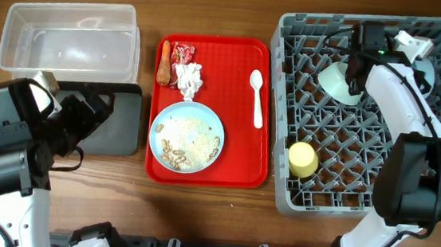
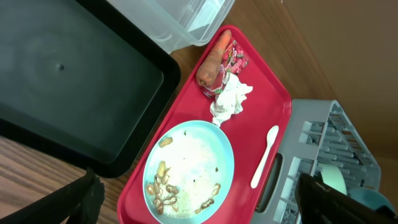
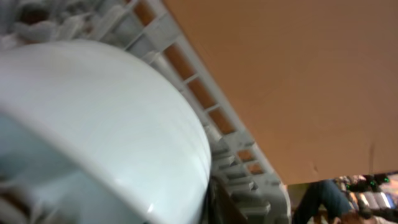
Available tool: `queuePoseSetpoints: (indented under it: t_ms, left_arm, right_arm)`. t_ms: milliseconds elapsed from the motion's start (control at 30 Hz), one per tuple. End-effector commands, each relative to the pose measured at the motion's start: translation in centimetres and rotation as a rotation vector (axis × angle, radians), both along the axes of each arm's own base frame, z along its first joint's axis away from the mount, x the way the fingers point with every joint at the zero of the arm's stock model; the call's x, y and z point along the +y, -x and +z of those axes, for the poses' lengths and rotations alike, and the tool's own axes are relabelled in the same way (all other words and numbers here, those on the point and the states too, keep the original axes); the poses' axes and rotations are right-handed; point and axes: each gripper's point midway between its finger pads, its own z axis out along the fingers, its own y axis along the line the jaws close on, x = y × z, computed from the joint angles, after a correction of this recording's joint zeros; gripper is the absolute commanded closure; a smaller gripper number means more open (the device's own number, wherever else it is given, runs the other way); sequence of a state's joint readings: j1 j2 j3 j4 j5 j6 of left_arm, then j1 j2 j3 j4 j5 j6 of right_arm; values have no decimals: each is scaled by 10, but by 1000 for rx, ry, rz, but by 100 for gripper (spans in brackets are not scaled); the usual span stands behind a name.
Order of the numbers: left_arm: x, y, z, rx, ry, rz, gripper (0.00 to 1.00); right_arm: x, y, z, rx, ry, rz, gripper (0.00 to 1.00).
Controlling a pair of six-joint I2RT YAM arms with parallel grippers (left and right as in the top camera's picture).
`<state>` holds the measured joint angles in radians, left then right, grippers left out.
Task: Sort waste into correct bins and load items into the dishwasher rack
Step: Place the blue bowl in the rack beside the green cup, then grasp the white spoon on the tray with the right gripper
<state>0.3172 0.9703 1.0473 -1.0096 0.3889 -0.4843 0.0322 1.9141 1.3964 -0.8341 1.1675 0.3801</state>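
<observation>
On the red tray (image 1: 233, 161) lie the orange carrot stub (image 1: 164, 63), the red wrapper (image 1: 183, 53), the white tissue (image 1: 188, 79), the white spoon (image 1: 257, 99) and the light blue plate (image 1: 214, 121) with crumbs (image 1: 179, 153). My left gripper (image 1: 94, 108) hangs open and empty over the black tray (image 1: 120, 127); in the left wrist view its fingers (image 2: 199, 211) frame the plate (image 2: 205, 146). My right gripper (image 1: 355, 71) is inside the grey rack (image 1: 343, 190), nearly closed at the rim of the light blue bowl (image 1: 335, 81). That bowl (image 3: 112, 124) fills the right wrist view.
The clear tub (image 1: 67, 42) stands behind the black tray at the far left. A yellow cup (image 1: 303, 159) sits in the rack's front left. The light blue bowl (image 1: 426, 73) shows partly behind my right arm.
</observation>
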Motion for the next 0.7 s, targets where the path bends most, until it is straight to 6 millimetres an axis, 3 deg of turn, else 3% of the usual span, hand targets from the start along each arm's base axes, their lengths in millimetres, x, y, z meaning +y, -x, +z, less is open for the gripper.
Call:
queuePoseSetpoints:
  t_ms: [0, 67, 167, 233, 333, 367, 433, 500, 567, 667]
  left_arm:
    - [3, 0, 4, -13, -15, 9, 0]
    - [3, 0, 4, -13, -15, 9, 0]
    - [3, 0, 4, -13, -15, 9, 0]
    - [3, 0, 4, -13, -15, 9, 0]
    - [3, 0, 4, -13, -15, 9, 0]
    - [3, 0, 4, -13, -15, 9, 0]
    - [3, 0, 4, -13, -15, 9, 0]
    - [3, 0, 4, -13, -15, 9, 0]
    - [3, 0, 4, -13, -15, 9, 0]
    - [3, 0, 4, -13, -15, 9, 0]
  right_arm:
    - [39, -7, -8, -5, -95, 85, 60]
    - [57, -10, 10, -63, -186, 132, 57]
    - [112, -15, 50, -175, -428, 304, 57]
    - [168, -18, 58, -172, -646, 509, 59]
    - [281, 0, 60, -90, -1017, 828, 64]
    - [319, 11, 44, -17, -1116, 886, 63]
    - [338, 18, 20, 46, -1153, 865, 61]
    - [358, 21, -27, 164, -1157, 822, 61]
    - [365, 20, -62, 233, -1150, 794, 61]
    - [358, 10, -107, 256, -1105, 698, 60]
